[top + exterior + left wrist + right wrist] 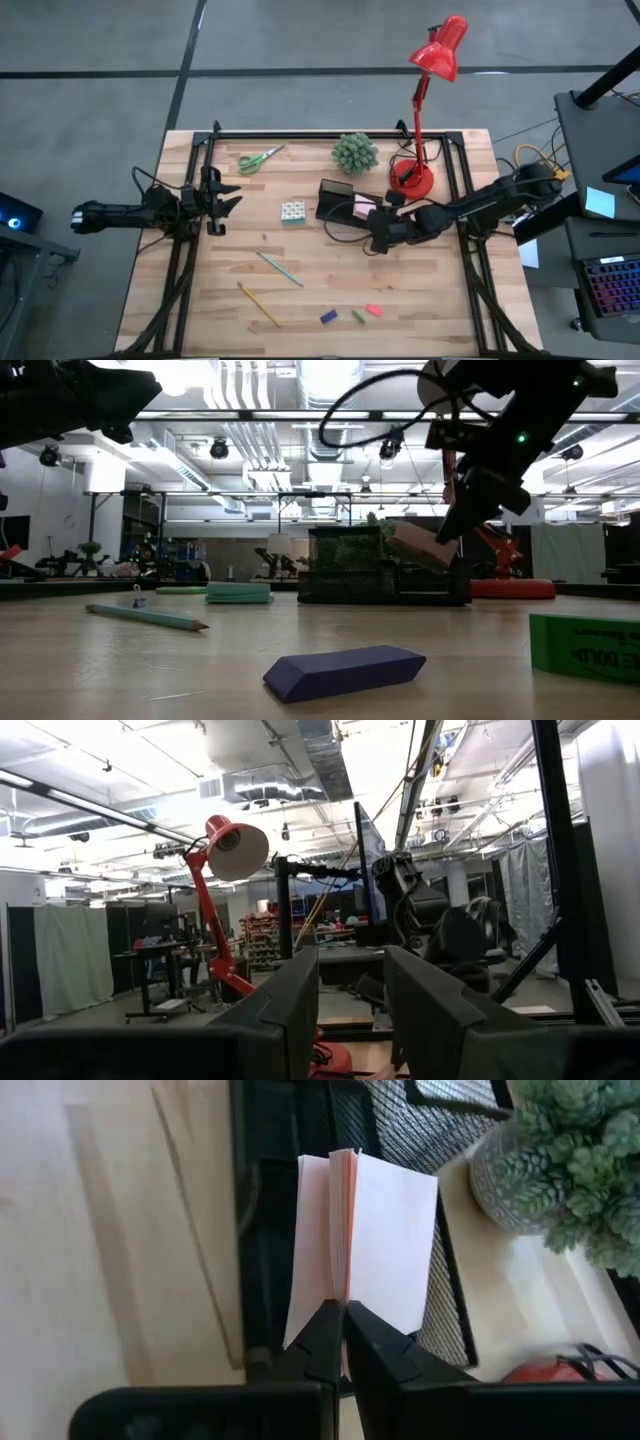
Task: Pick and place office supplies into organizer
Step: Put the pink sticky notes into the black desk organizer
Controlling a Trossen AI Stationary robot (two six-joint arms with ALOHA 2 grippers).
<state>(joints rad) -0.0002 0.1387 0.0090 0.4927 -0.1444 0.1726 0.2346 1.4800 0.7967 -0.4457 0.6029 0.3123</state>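
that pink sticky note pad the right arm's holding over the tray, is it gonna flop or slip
The sticky note pad looks pinched by a few sheets in the right gripper, so it may fan open. It hangs tilted over the tray in the low view, so it could swing. Probably light, unlikely to slip.

Right gripper [372,222] at organizer [340,198] with pink pad [361,210]; left gripper [222,201] waiting near scissors [259,159].

Pale smooth wooden table [320,290], black metal-mesh organizer [400,1150], thin pink paper sticky-note pad [370,1250].
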